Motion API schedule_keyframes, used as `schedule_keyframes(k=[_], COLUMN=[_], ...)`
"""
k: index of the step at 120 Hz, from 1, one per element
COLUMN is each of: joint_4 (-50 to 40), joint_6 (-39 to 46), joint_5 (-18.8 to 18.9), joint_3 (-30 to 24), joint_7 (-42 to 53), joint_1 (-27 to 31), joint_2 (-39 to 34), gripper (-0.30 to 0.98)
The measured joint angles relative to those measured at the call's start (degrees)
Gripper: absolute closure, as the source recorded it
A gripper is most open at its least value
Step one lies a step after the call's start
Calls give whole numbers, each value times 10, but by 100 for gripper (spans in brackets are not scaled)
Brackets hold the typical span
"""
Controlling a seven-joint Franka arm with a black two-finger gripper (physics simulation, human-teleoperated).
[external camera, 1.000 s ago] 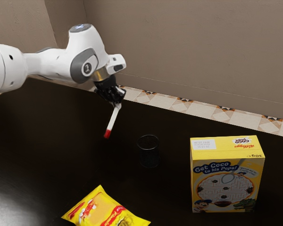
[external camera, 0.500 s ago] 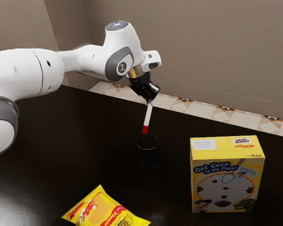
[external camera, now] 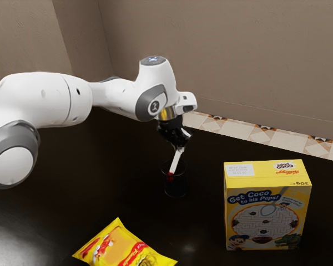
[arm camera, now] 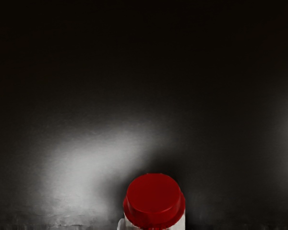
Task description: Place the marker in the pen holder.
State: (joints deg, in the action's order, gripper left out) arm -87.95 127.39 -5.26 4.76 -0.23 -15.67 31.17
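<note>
My gripper (external camera: 179, 148) is shut on the upper end of the white marker (external camera: 176, 160), just above the dark pen holder (external camera: 176, 187). The marker hangs at a slant, red end down, and that end overlaps the holder's mouth and appears to be just inside the rim. How deep it reaches is hard to tell. The holder stands upright on the table. In the wrist view, the marker's round red end (arm camera: 153, 194) shows large at the lower edge.
A yellow cereal box (external camera: 266, 213) stands on the dark table (external camera: 100, 183), toward the exterior view's right. A yellow snack bag (external camera: 122, 247) lies at that view's lower edge. A wall (external camera: 238, 61) rises behind the table.
My hand has moved toward the exterior view's right, then down, carrying the marker from beside the pen holder to its mouth. The holder, box and bag have stayed put.
</note>
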Motion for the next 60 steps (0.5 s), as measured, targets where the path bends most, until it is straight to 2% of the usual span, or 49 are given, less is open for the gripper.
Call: schedule_keyframes(k=[4,20,37,46,60], joint_4=[-14,-52,-35,9,25], joint_6=[-1,-19,-132,-211,-298], joint_5=[0,-9,-8,19,55], joint_3=[-2,-16,-16,-15,-16], joint_7=[-1,6,20,34,65], joint_1=[-1,0,19,31,31], joint_2=[-5,-72,-207,-237,-263], gripper=[77,47,24,17,10])
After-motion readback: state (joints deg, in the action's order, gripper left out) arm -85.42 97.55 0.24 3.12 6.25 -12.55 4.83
